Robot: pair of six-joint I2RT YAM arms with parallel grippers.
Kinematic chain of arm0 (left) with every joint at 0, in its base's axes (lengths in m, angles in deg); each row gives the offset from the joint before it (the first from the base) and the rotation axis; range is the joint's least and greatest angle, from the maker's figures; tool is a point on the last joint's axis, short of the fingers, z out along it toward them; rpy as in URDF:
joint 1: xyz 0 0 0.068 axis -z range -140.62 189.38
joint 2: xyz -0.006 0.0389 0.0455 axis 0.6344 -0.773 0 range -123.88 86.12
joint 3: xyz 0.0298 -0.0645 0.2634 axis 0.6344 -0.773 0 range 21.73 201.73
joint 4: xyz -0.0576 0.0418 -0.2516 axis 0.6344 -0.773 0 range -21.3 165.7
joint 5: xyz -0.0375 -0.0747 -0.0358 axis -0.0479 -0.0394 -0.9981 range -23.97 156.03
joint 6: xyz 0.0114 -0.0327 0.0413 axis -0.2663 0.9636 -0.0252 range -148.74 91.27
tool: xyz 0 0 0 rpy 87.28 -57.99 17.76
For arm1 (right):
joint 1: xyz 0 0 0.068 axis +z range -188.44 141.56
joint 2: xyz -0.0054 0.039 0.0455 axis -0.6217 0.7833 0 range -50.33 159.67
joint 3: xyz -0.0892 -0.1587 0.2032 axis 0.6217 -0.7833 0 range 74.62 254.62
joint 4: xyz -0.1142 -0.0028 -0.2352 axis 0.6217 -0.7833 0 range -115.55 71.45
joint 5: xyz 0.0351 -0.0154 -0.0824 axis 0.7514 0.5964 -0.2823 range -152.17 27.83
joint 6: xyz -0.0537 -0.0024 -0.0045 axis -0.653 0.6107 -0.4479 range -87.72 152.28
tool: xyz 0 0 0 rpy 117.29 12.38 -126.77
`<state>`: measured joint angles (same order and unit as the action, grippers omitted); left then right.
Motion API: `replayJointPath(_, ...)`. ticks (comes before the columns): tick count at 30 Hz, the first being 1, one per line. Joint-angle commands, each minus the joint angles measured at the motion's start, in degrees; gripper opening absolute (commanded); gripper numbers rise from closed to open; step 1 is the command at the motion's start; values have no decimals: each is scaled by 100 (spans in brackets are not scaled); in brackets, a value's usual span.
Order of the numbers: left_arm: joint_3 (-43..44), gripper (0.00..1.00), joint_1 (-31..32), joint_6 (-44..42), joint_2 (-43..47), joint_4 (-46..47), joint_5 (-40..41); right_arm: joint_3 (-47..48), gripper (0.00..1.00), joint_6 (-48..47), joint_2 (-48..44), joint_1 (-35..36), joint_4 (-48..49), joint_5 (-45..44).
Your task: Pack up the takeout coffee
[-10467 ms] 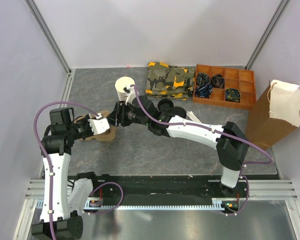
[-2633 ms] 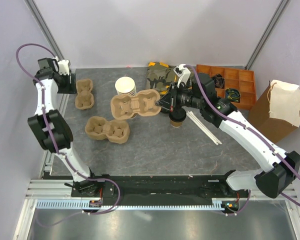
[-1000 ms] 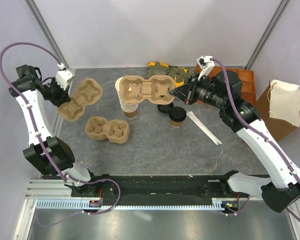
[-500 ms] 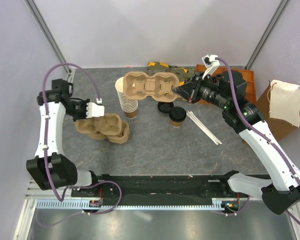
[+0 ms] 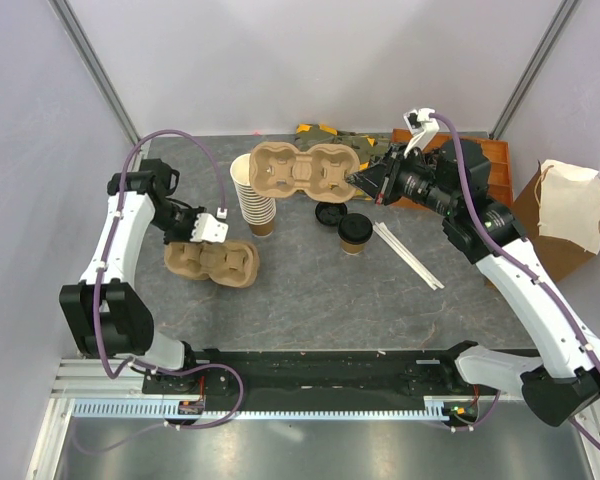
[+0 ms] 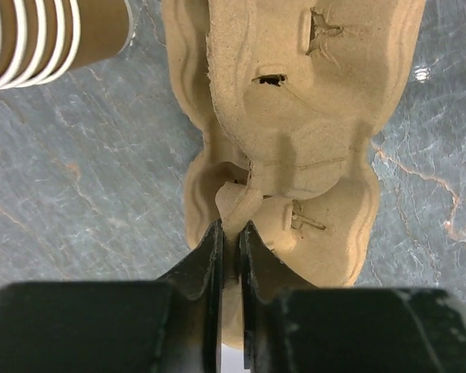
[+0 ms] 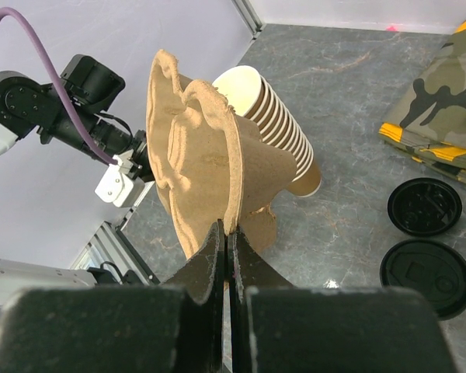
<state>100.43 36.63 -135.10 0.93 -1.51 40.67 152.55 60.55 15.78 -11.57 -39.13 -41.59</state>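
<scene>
- right gripper [image 7: 227, 227]: jaws pinched tight on the rim of a pulp carrier [image 7: 198, 148], held aloft on edge, close to the cup stack [image 5: 250, 195].
- left gripper [image 6: 229, 231]: jaws nearly closed, nipping the rim of the top carrier [image 6: 295, 116]. It lies on a second carrier [image 6: 353, 233] on the table [image 5: 310, 290], near-left of the cup stack.
- takeout coffee [image 5: 355, 232]: upright mid-table, lid on, just near-right of a loose lid [image 5: 330, 213]. Apart from both grippers.
</scene>
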Motion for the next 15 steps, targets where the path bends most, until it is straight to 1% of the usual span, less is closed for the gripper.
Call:
replayJointPath(1,338,36,19,413,-322,-1007,-29,152,0,117,60,-24,194,16)
replayJointPath(3,523,51,19,747,-376,-858,-196,170,0,117,78,-15,186,34)
replayJointPath(5,934,71,11,1178,-428,-805,-520,170,0,117,78,-15,194,34)
replayJointPath(7,1234,74,11,1556,-420,-830,-758,170,0,117,60,-15,186,51)
replayJointPath(8,1453,75,-24,1592,-341,-883,-1003,161,0,117,52,-24,194,43)
replayJointPath(10,1447,79,-68,1610,-96,-980,-1364,161,0,91,25,-15,186,34)
replayJointPath(11,1160,82,-68,1567,297,-1006,-1653,161,0,82,16,-15,194,25)
replayJointPath(13,659,92,-69,1383,764,-946,-1849,144,0,56,-28,-24,195,-1)
replayJointPath(14,55,94,-51,1382,1176,-815,-1910,135,0,56,-36,-16,186,-1)
replayJointPath(15,-273,95,-33,1373,1389,-657,-1893,117,0,47,-71,-24,194,-19)
